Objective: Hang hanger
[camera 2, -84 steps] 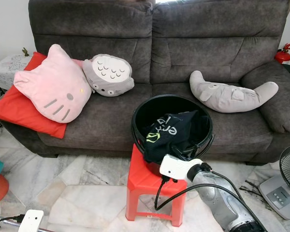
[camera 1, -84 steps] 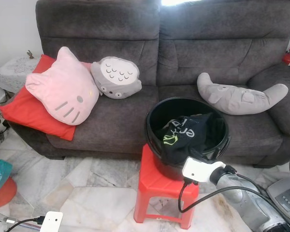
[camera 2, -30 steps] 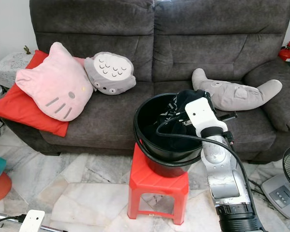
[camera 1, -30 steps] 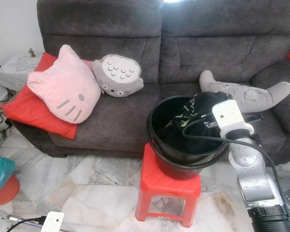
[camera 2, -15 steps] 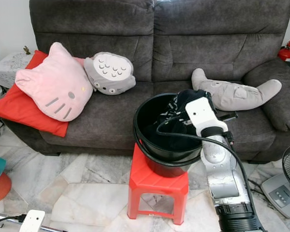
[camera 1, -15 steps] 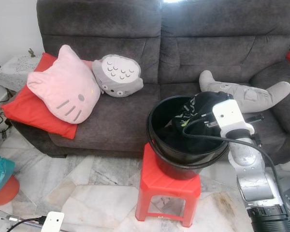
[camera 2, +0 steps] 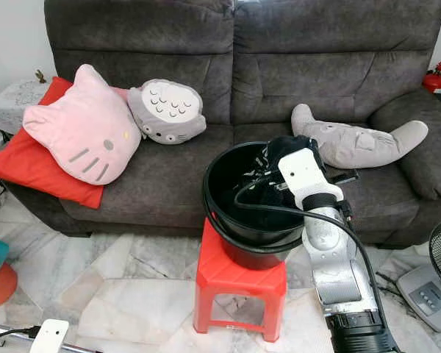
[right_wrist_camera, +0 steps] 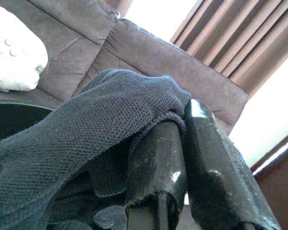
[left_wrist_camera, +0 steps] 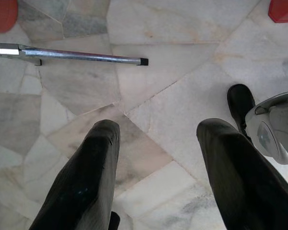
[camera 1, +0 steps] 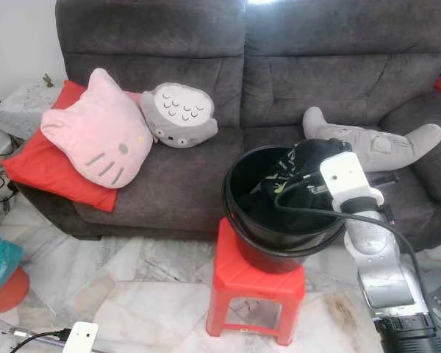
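The right hand [right_wrist_camera: 175, 158] is pinching a dark garment [right_wrist_camera: 96, 124] over the black bucket [camera 1: 239, 213], fingers clamped; any hanger is hidden. The left hand [left_wrist_camera: 158, 158] is hanging open over the floor [left_wrist_camera: 173, 43].

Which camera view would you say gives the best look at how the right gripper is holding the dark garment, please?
The right wrist view: there the right gripper has its two black fingers pinched on a fold of the dark garment, close up. The eye views show the garment lifted over the black bucket, the wrist hiding the fingers.
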`<state>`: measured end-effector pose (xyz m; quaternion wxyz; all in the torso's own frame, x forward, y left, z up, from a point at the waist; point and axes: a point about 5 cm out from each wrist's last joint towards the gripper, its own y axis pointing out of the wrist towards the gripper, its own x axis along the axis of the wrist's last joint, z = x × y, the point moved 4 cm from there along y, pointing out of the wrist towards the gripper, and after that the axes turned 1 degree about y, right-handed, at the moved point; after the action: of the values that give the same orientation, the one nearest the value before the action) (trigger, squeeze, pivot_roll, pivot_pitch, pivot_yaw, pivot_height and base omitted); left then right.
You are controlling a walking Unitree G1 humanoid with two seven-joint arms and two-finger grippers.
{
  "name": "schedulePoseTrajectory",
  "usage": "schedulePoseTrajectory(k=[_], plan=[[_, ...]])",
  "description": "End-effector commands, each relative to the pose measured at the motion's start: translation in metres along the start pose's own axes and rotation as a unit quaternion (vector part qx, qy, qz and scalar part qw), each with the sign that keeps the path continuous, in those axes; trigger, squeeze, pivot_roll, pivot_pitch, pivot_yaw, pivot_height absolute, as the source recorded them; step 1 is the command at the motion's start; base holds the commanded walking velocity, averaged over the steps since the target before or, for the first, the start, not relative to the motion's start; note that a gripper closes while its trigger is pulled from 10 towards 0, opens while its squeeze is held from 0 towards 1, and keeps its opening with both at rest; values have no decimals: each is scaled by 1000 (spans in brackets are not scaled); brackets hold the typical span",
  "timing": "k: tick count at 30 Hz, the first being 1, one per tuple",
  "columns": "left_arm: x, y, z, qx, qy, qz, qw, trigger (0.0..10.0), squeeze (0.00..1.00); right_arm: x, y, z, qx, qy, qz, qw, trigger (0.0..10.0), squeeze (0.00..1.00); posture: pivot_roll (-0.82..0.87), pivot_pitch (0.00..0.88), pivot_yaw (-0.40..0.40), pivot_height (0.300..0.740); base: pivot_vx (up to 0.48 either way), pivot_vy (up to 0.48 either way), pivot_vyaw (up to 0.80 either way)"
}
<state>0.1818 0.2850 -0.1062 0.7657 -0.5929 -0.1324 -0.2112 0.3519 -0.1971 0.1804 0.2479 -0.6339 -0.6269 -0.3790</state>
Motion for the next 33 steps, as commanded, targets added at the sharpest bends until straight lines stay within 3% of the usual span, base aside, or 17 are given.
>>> schedulePoseTrajectory(k=[1, 3, 4, 5, 6, 33], plan=[[-4, -1, 6, 4, 13, 9, 1000, 10000, 0, 12, 1, -3, -8, -3, -22, 1000, 0, 0, -184, 0, 61, 719, 0, 0, 0], [-4, -1, 6, 4, 13, 8, 1000, 10000, 0, 13, 3, -2, -5, 7, -23, 1000, 0, 0, -183, 0, 61, 719, 0, 0, 0], [-4, -1, 6, 4, 13, 8, 1000, 10000, 0, 14, 3, -3, -9, 2, -25, 1000, 5961, 0, -182, 0, 61, 719, 0, 0, 0], [-4, -1, 6, 4, 13, 8, 1000, 10000, 0, 14, 3, -3, -9, 2, -25, 1000, 5961, 0, -182, 0, 61, 719, 0, 0, 0], [-4, -1, 5, 3, 10, 7, 1000, 10000, 0, 16, 4, -5, -17, 1, -29, 999, 10000, 0, -182, 0, 61, 719, 0, 0, 0], [-2, -1, 5, 3, 2, 1, 1000, 10000, 0, 29, 5, -11, -36, -10, -64, 997, 10000, 0, -183, 0, 63, 719, -248, 0, 0]])
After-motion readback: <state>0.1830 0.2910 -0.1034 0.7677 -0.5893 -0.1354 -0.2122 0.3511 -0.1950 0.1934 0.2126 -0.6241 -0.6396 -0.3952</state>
